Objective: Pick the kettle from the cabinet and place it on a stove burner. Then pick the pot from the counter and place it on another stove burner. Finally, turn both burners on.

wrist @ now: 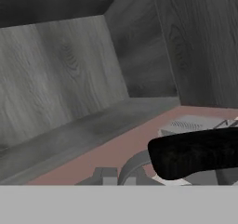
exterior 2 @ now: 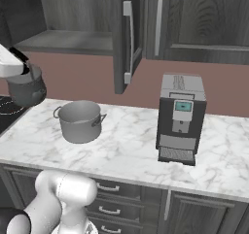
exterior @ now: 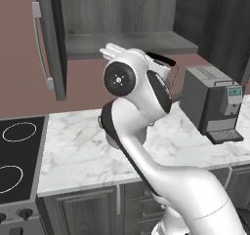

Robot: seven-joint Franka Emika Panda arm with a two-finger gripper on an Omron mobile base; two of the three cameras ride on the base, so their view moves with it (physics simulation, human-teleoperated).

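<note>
Grey kettle (exterior 2: 26, 88) hangs clenched in our end effector (exterior 2: 25, 69) at nine o'clock of the pot (exterior 2: 79, 120) on the bench (exterior 2: 126, 150); swinging low risks clipping it.

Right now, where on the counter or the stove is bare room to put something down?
The marble counter is bare between the pot and the coffee machine, and along its front edge. On the black cooktop, both white burner circles lie bare. It is also bare at the counter's stove end, where the kettle hangs in the shut claw beside the pot.
</note>
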